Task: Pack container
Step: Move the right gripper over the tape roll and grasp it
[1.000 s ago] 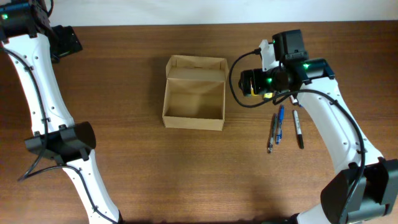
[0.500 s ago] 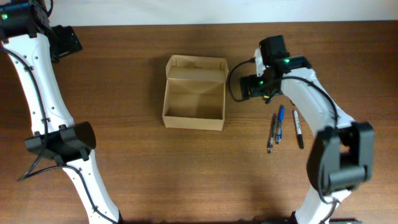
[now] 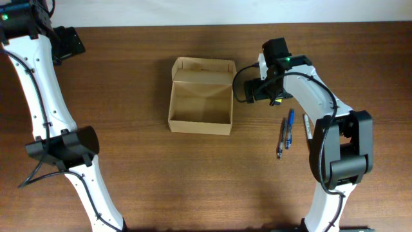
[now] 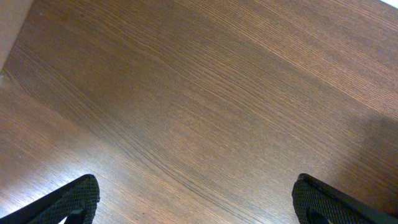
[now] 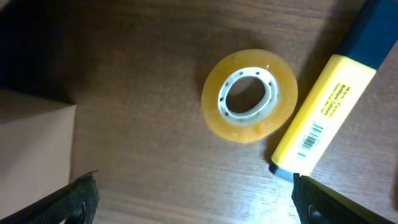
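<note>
The container (image 3: 200,96) is an open tan cardboard box in the middle of the table, its flap lid standing at the far side; it looks empty. Its corner shows at the left of the right wrist view (image 5: 31,155). My right gripper (image 3: 256,90) hovers just right of the box, open and empty (image 5: 193,208). Below it lie a yellowish roll of clear tape (image 5: 250,95) and a yellow highlighter (image 5: 323,121). My left gripper (image 3: 67,42) is open and empty at the far left, over bare wood (image 4: 196,205).
A grey pen (image 3: 281,138), a blue pen (image 3: 290,127) and a black marker (image 3: 307,125), partly hidden by my right arm, lie side by side right of the box. The table's far edge runs along the top of the overhead view.
My right gripper has moved down, toward the table, and its arm has swung round over the markers. The left arm has not moved.
</note>
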### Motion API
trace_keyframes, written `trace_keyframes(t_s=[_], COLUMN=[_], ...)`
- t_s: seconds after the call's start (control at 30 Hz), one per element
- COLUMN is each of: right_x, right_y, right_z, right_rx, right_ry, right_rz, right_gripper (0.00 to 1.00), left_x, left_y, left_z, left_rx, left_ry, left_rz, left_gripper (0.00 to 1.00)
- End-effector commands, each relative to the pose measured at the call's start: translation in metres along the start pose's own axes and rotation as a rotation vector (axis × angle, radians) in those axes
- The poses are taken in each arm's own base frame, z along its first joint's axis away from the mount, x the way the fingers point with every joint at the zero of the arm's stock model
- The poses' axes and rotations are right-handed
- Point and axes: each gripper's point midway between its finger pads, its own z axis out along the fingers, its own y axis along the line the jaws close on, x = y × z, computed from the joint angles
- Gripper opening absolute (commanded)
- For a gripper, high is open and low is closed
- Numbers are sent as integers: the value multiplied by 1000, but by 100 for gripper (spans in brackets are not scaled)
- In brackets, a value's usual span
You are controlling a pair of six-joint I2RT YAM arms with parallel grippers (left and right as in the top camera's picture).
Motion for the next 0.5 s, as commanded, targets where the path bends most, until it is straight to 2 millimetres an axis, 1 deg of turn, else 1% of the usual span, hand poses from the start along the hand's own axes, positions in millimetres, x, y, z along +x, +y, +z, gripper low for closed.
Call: trace_keyframes(t_s=[0.0, 0.1, 0.2, 0.27, 0.37, 0.47], right_x=[-33, -61, -80, -86, -81, -65], right_y=[9, 12, 14, 15, 14, 12], right_z=[-30, -59, -79, -83, -69, -44], right_rx=[-27, -32, -35, -36, -33, -28], right_ry=[-95, -172, -221, -227, -178, -80], right_rz=[1, -4, -7, -7, -4, 3], right_gripper=[100, 100, 100, 100, 99, 99], left_x=[-1, -1, -1, -1, -1, -1], left_y=[6, 6, 6, 6, 6, 6], left_z=[-13, -13, -13, -13, -13, -13], left_rx=[-4, -4, -4, -4, -4, -4], left_ry=[-22, -22, -22, -22, -22, -22], left_rz=[7, 7, 7, 7, 7, 7], left_gripper=[100, 100, 100, 100, 100, 100])
